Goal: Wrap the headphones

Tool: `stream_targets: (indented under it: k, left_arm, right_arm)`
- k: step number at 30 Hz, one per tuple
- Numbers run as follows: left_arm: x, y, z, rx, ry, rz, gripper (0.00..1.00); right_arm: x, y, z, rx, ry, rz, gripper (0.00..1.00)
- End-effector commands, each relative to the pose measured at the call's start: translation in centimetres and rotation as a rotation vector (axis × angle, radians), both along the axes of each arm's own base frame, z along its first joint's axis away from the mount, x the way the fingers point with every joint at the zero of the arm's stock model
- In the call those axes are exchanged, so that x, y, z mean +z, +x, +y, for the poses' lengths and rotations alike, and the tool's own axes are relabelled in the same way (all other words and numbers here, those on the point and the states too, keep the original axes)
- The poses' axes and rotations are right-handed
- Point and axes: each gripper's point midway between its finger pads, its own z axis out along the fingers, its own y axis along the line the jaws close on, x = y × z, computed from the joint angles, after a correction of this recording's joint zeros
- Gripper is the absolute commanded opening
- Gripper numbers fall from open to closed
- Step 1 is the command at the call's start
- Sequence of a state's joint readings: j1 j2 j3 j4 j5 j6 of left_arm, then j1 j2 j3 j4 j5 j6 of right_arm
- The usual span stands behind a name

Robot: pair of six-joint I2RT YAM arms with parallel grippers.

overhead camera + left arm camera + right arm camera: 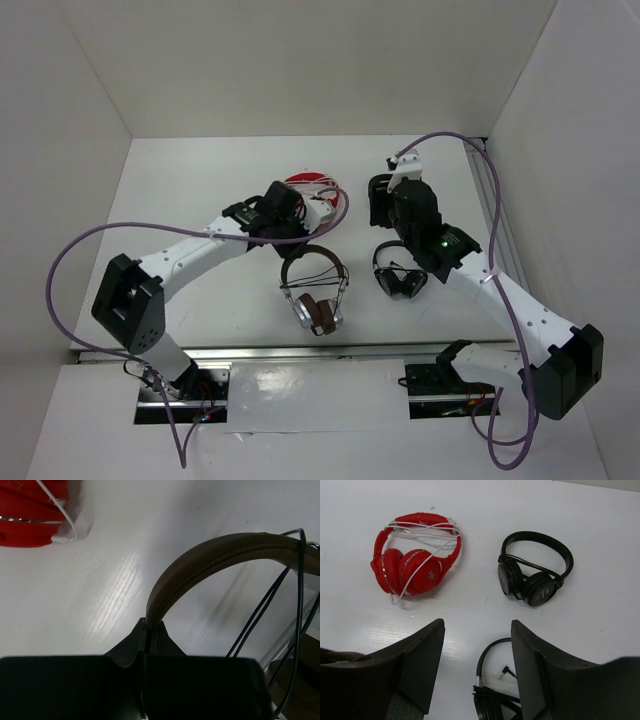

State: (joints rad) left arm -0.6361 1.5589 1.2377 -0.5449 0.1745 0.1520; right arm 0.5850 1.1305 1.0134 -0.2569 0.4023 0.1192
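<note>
Clamping the brown-headband, silver-cup headphones [315, 290] at the centre of the white table [190, 190], left gripper [148, 632] sits closed (grip clear only in its wrist view); right gripper [477, 625] gapes empty near 2 black headphone pairs [535, 570].

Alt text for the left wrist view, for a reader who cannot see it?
The left gripper, jaws shut, meets the brown headband of the headphones, which arches up to the right with a thin dark cable looped over it. A red pair of headphones with a white cord lies at the top left on the white table.
</note>
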Motion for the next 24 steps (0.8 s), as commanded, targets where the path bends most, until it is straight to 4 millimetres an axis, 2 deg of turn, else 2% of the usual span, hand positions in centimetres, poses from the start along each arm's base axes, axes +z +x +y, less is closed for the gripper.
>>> stream_targets:
  k: [1, 2, 4, 8, 10, 12, 15, 17, 18, 19, 21, 24]
  left_arm:
    - [1.9, 2.0, -3.2, -0.093, -0.103, -0.061, 0.0]
    - [2.0, 2.8, -3.2, -0.091, -0.106, -0.075, 0.0]
    - [0.6, 3.1, -3.4, -0.101, -0.082, -0.054, 0.0]
    - [-1.0, 4.7, -3.1, -0.088, -0.077, -0.042, 0.0]
    - [-0.9, 4.7, -4.0, -0.112, -0.113, -0.04, 0.0]
    - [-2.6, 5.1, -3.1, -0.089, -0.098, -0.013, 0.0]
    - [-3.2, 6.6, -2.2, -0.061, -0.113, -0.004, 0.0]
    - [-3.5, 6.7, -2.5, -0.074, -0.136, 0.019, 0.0]
    - [-3.5, 7.4, -2.0, -0.068, -0.144, 0.017, 0.0]
    - [-4.6, 6.8, -2.4, -0.087, -0.154, 0.066, 0.0]
    - [-5.1, 7.7, -1.8, -0.065, -0.151, 0.073, 0.0]
    - [-5.9, 7.8, -1.7, -0.068, -0.166, 0.098, 0.0]
  right_arm:
    - [1.7, -0.7, 0.9, 0.042, 0.049, -0.03, 0.63]
    - [1.7, -0.8, 1.1, 0.051, 0.052, -0.028, 0.63]
    - [1.7, -1.1, 1.8, 0.074, 0.052, -0.028, 0.63]
    - [1.7, -1.4, 2.3, 0.084, 0.05, -0.029, 0.63]
    - [1.2, -1.3, 2.4, 0.084, 0.044, -0.022, 0.63]
    - [1.2, -1.4, 2.5, 0.084, 0.042, -0.024, 0.63]
    - [0.7, -1.4, 2.5, 0.087, 0.028, -0.018, 0.63]
    - [0.7, -1.6, 2.8, 0.096, 0.028, -0.018, 0.63]
    - [0.4, -1.5, 2.8, 0.096, 0.023, -0.01, 0.63]
    - [0.4, -1.5, 2.8, 0.096, 0.023, -0.01, 0.64]
    - [0.1, -1.5, 3.2, 0.105, 0.018, -0.003, 0.64]
    - [0.1, -1.5, 3.2, 0.105, 0.018, -0.003, 0.64]
